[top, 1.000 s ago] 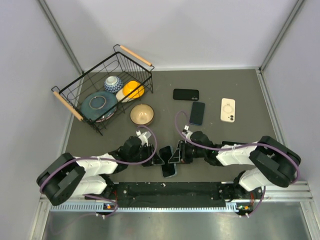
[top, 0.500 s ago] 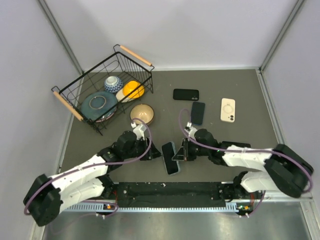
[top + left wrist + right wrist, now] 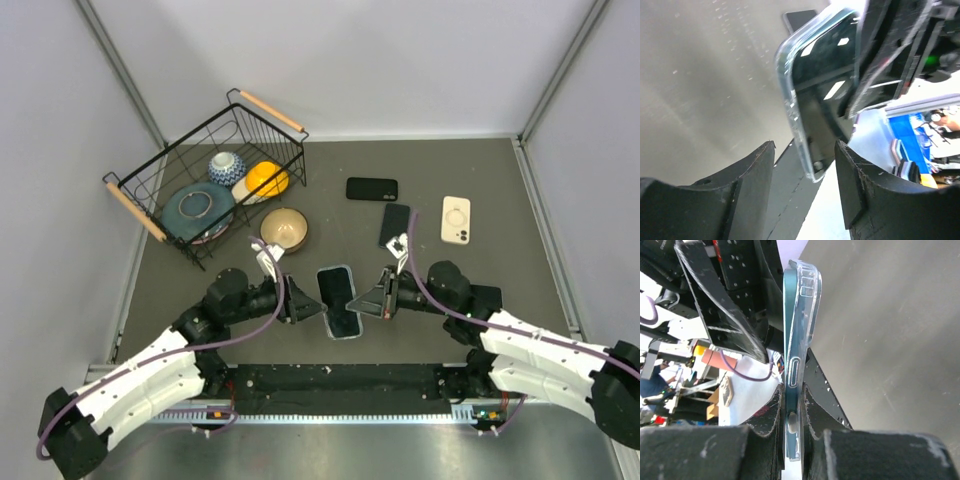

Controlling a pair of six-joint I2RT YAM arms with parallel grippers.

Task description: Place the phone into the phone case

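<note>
Just nearer than the tan bowl [image 3: 284, 229], the right gripper [image 3: 371, 303] pinches a teal phone [image 3: 789, 320]. Its wrist view shows the clear case [image 3: 811, 290] fitted on. Left gripper [image 3: 302, 308] gapes wide alongside, touching nothing.

No legible writing, no brands or numbers (phone [image 3: 338, 302] included)

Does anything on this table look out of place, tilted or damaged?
Nothing looks damaged or spilled. Only the dark phone lies slightly tilted, while the cream case beside it lies straight.
</note>
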